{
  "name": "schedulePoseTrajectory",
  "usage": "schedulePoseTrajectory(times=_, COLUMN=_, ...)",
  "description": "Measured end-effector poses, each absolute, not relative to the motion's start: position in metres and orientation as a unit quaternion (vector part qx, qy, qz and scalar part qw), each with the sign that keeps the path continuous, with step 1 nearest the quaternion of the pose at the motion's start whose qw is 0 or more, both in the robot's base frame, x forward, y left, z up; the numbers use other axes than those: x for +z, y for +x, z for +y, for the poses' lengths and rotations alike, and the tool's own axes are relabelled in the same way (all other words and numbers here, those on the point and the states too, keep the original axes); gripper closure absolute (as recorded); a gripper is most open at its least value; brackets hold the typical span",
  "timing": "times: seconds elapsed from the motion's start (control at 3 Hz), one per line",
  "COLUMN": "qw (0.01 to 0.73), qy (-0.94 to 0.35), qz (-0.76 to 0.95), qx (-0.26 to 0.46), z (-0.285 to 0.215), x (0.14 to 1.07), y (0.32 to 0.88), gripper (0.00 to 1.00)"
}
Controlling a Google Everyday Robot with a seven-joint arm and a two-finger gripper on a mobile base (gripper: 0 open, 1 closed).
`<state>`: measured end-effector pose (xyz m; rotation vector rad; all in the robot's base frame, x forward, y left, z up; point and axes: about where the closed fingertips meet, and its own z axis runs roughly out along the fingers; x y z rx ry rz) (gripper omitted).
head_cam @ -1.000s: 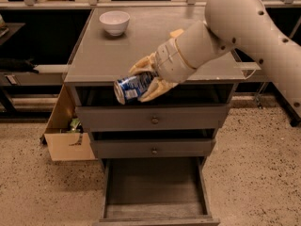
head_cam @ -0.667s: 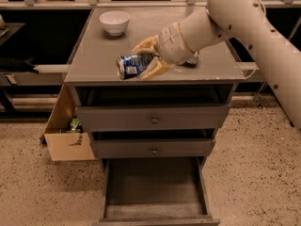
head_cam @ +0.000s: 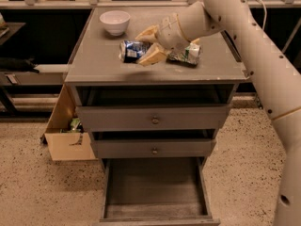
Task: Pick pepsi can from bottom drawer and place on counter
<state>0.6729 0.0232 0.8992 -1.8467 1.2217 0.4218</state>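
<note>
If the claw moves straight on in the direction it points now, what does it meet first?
The claw, opening around the pepsi can, points picture-left and slightly down. Probably the can would touch the bare counter first; the white bowl lies off that line.

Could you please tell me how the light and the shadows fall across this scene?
Camera view: the light falls from above, so the counter is evenly lit with no strong glare; the recess just under it lies in deep shadow; the open bottom drawer is dim, darkest at its back; the gripper, opening around the pepsi can above the counter's middle, is brightly lit.
</note>
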Motion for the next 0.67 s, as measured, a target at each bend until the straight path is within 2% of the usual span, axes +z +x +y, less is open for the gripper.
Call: schedulePoseTrajectory(times=0.67, qw=0.400, qy=-0.707, qz=0.547, qx=0.203, z=0.018, x=0.872, y=0.718, gripper=0.35)
